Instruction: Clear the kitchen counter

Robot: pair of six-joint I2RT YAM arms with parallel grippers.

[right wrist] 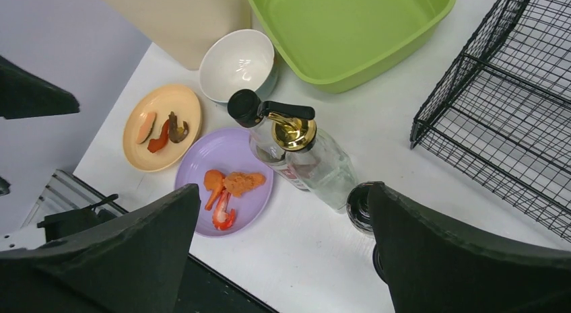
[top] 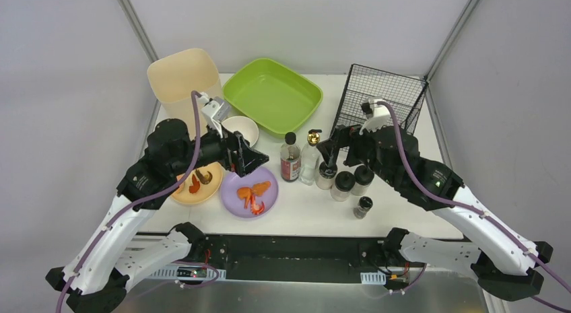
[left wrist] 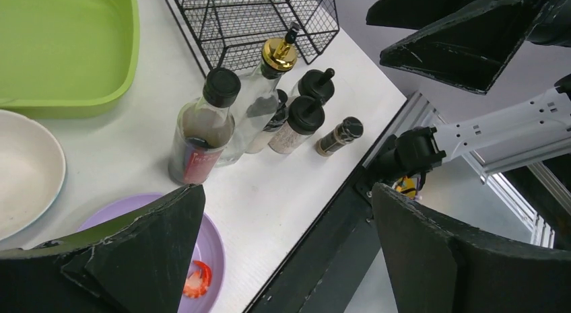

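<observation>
Fingers (left wrist: 148, 252) of the left gripper (left wrist: 286, 198) stand spread wide, holding nothing, above the purple plate (right wrist: 222, 155) on the kitchen counter (top: 316, 209). The right gripper (right wrist: 283, 192) gapes equally empty over the bottles (right wrist: 323, 168). It does not touch the dark-capped shaker (right wrist: 360, 205).

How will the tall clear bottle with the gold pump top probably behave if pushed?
This tall clear gold-topped bottle stands narrow and upright, so a high push may tip it. It seems glass, probably slippery and fragile. The dark-capped red-labelled bottle beside it might be knocked.
</observation>
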